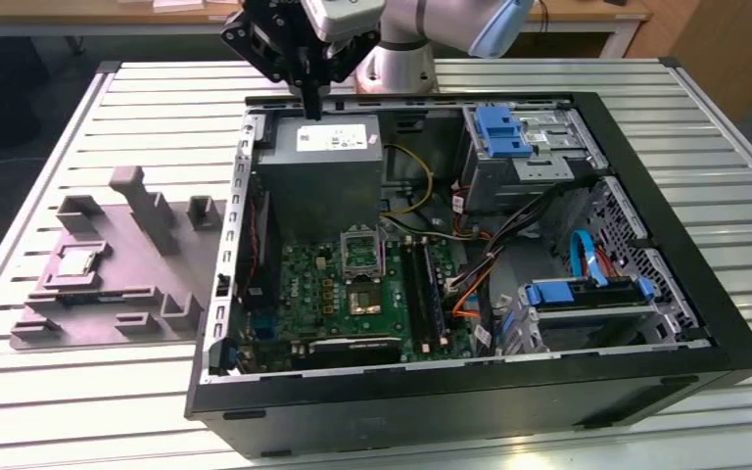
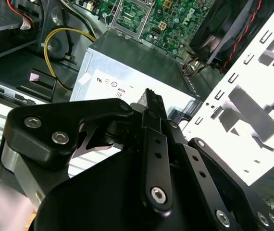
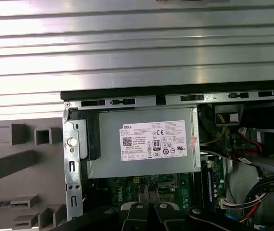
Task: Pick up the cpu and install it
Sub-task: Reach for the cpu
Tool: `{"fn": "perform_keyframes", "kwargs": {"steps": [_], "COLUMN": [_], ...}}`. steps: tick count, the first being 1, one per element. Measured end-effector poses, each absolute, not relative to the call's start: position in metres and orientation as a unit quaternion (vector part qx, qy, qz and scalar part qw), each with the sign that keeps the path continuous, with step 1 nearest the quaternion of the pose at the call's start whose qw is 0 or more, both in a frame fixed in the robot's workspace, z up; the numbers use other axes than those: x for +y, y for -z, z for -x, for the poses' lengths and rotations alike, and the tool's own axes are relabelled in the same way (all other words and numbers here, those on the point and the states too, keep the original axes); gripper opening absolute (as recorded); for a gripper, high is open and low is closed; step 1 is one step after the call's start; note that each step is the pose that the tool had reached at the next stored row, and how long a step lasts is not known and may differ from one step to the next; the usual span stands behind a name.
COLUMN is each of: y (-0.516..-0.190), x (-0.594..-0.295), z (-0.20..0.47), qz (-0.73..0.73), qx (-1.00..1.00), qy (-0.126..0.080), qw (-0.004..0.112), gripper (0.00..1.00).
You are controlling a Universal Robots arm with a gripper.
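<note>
We look down on the open computer case (image 1: 481, 401) from high and well back, with the arm (image 1: 409, 29) at twelve o'clock. Our first wrist view faces straight down, close over the power supply (image 3: 146, 144). The second wrist view slants along the gripper (image 2: 151, 98) onto that shared box.

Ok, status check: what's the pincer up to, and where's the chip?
Pincer shut, nothing in it, above the grey labelled box. Cpu lying in the grey tray beside the case, untouched. Nothing over it.
</note>
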State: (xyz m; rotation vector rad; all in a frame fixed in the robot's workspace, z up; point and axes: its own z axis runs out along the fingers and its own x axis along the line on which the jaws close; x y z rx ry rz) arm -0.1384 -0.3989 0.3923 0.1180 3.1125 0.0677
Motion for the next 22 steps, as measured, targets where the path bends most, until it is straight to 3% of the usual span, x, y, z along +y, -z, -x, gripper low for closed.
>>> {"fn": "perform_keyframes", "kwargs": {"steps": [22], "y": [-0.3921], "x": [-0.3989], "z": [0.1437], "qz": [-0.038], "qx": [0.999], "qy": [-0.022], "qw": [0.013], "gripper": [0.11]}}
